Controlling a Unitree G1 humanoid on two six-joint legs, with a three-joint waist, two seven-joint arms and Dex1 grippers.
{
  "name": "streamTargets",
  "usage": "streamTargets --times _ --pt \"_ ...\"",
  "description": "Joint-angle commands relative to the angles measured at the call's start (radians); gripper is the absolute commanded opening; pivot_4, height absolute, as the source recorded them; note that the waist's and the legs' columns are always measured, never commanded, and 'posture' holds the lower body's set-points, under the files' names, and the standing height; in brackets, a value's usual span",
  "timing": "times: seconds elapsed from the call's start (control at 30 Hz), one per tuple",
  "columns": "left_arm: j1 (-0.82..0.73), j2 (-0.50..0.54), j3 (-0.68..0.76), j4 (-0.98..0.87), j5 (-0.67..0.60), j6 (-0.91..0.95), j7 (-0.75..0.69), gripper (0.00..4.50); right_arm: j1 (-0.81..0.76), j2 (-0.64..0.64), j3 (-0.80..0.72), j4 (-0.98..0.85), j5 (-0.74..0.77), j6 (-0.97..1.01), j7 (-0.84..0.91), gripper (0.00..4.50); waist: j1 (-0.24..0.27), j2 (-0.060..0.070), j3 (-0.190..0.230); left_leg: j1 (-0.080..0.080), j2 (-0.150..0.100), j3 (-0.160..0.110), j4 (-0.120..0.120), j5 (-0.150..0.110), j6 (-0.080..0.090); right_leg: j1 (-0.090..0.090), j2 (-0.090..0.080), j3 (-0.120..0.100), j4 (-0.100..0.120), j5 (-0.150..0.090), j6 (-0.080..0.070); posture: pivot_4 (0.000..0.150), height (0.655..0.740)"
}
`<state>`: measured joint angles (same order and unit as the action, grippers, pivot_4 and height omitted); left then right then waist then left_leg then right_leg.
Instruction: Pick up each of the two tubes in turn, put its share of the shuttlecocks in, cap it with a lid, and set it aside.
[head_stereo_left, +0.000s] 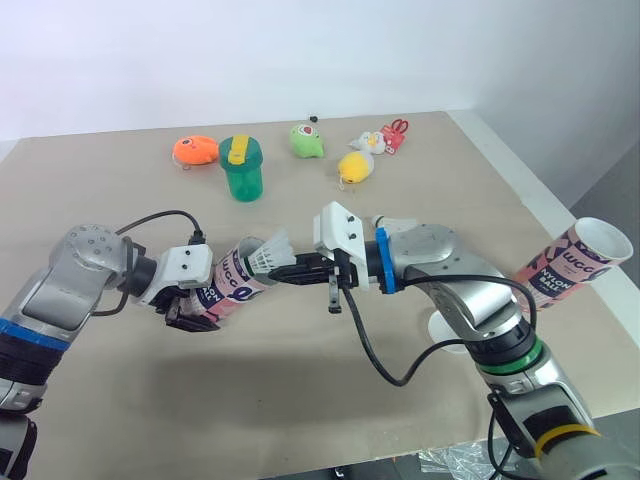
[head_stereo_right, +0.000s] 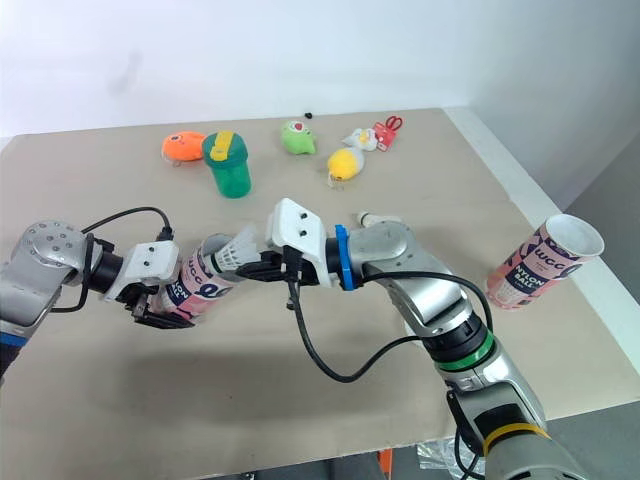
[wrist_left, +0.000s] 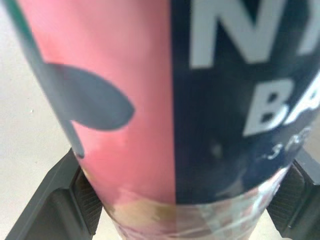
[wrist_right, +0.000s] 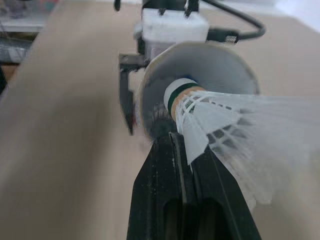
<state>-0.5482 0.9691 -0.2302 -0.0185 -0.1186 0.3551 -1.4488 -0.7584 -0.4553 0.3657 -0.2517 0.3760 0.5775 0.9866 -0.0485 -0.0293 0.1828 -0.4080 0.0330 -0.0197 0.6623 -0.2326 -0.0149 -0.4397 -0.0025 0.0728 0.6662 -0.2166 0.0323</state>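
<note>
At mid-table, left gripper (head_stereo_left: 197, 312) is clamped round the lower body of the pink-and-navy tube (head_stereo_left: 232, 285), which is held off the table, tilted, open mouth towards the right arm. Right gripper (wrist_right: 172, 140) pinches a white shuttlecock (wrist_right: 220, 130) at its feather skirt, cork end just at the tube's mouth and not yet fully inside.

Judged progress: early, first tube in loading, uncapped. Cannot tell whether any shuttlecocks are already inside.

Second tube (head_stereo_left: 575, 262) is at the table's right edge, upright, mouth open, no lid on.

A white round piece (head_stereo_left: 443, 328), possibly a lid, lies partly hidden under the right forearm.

Left to do: finish loading, cap, set aside, then repeat for the second tube.
</note>
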Motion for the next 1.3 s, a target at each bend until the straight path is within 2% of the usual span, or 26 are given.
streamTargets --times 0.03,0.13,0.23,0.27,0.3,0.4,0.47,0.57,0.77,0.97,1.3 --pt "-0.001 0.017 0.024 -0.027 -0.011 0.002 0.0 3.91 -0.014 0.046 -0.067 -0.048 0.065 0.021 -0.021 0.68 0.0 0.0 0.0 0.0 0.0 0.0 0.0 0.0 0.0 0.0 0.0 0.0 0.0 0.0 0.0 0.15 0.74" --pt "0.003 0.019 0.025 -0.034 -0.014 0.005 -0.001 3.91 0.0 0.069 -0.138 -0.088 0.133 0.067 -0.058 1.82 0.0 0.0 0.0 0.0 0.0 0.0 0.0 0.0 0.0 0.0 0.0 0.0 0.0 0.0 0.0 0.15 0.74" --pt "0.003 0.022 0.026 -0.036 -0.015 0.007 -0.003 3.91 0.061 0.049 -0.267 -0.159 0.239 0.154 -0.117 3.28 0.005 0.0 0.0 0.0 0.0 -0.001 0.0 0.0 0.0 0.0 -0.001 -0.001 0.0 0.0 0.0 0.15 0.74" --pt "0.003 0.022 0.026 -0.036 -0.016 0.007 -0.004 3.91 0.078 0.043 -0.296 -0.178 0.264 0.177 -0.136 3.95 0.005 0.0 0.0 0.0 0.0 -0.001 0.0 0.0 0.0 0.001 -0.001 -0.001 0.0 0.0 0.0 0.15 0.74" --pt "0.002 0.023 0.025 -0.035 -0.016 0.006 -0.005 3.91 0.103 0.036 -0.344 -0.198 0.293 0.2 -0.167 4.34 0.006 0.0 0.0 0.0 0.0 -0.001 0.0 0.0 0.0 0.001 -0.001 -0.001 0.0 0.0 0.0 0.15 0.74" --pt "-0.002 0.023 0.021 -0.03 -0.015 0.001 -0.01 3.91 0.178 -0.014 -0.446 -0.225 0.279 0.211 -0.253 4.44 0.004 0.0 0.0 0.0 -0.001 0.0 0.0 0.0 0.0 0.001 -0.002 -0.001 0.0 0.0 0.0 0.15 0.74" --pt "-0.005 0.022 0.017 -0.025 -0.014 -0.002 -0.012 3.91 0.245 -0.058 -0.476 -0.19 0.179 0.145 -0.31 4.44 0.004 0.0 0.0 0.0 -0.001 0.0 0.0 0.0 0.0 0.001 -0.001 -0.001 0.0 0.0 0.0 0.15 0.74" --pt "-0.015 0.015 0.013 -0.017 -0.011 -0.006 -0.015 3.91 0.36 -0.052 -0.557 -0.118 0.081 0.01 -0.406 4.44 0.004 -0.001 0.0 0.0 -0.001 0.0 0.0 0.0 0.0 0.001 -0.001 -0.001 0.0 0.0 0.0 0.15 0.74" --pt "-0.029 0.006 0.005 -0.005 -0.007 -0.014 -0.024 3.91 0.505 -0.042 -0.563 -0.031 -0.007 -0.035 -0.489 4.44 -0.002 0.0 0.0 0.001 -0.001 0.002 -0.001 0.0 0.0 0.0 -0.001 0.002 0.0 0.0 0.0 0.15 0.74" --pt "-0.055 -0.006 -0.01 0.016 0.001 -0.027 -0.033 3.91 0.453 0.032 -0.498 0.107 -0.036 -0.067 -0.511 4.44 -0.003 0.0 0.0 0.002 -0.001 0.001 -0.001 0.0 0.0 0.001 0.0 0.002 0.0 0.001 0.0 0.15 0.74" --pt "-0.05 0.008 0.001 -0.002 -0.003 -0.02 -0.037 3.91 0.21 0.113 -0.446 0.488 -0.103 -0.241 -0.482 4.44 -0.002 0.0 0.0 0.001 -0.001 0.002 -0.002 0.0 0.0 0.0 0.0 0.002 -0.001 0.001 0.001 0.15 0.74"
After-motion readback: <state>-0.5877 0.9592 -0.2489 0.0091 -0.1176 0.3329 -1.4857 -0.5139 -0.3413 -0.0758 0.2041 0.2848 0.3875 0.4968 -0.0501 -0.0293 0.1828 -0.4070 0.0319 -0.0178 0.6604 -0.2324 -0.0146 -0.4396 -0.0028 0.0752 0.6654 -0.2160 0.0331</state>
